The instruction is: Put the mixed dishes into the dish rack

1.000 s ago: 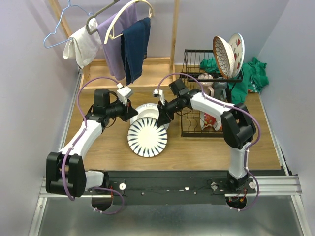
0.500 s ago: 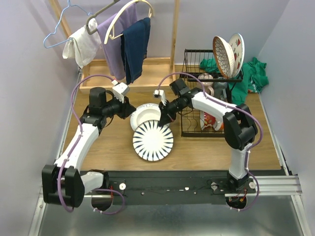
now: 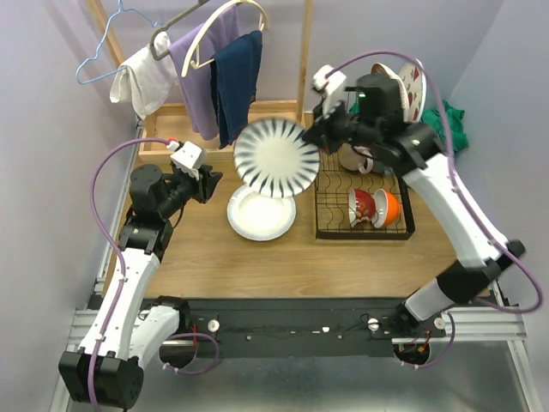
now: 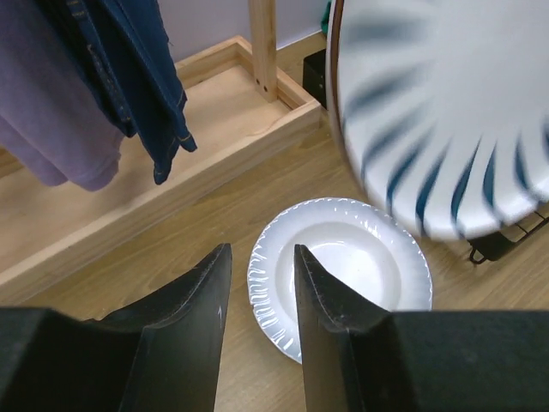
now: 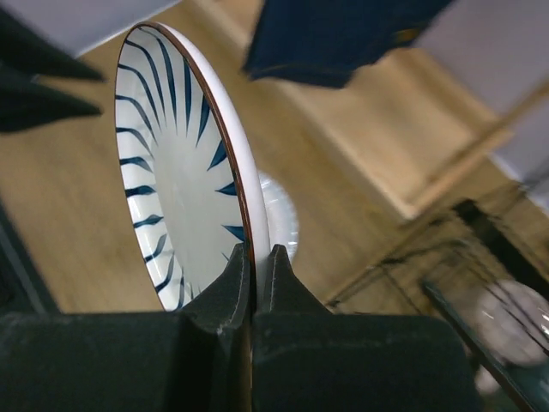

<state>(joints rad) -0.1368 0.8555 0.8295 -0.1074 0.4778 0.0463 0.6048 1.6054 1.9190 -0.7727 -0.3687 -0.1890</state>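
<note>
Raised from the desk, the striped plate sits pinched by the right hand; left hand spread.

I see a wooden clothes stand rear left, carrying a white garment, purple garment and navy garment; a green cloth lies rear right.

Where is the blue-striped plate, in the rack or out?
Out. The right gripper holds the striped plate by its rim in the air, outside the dish rack.
</note>
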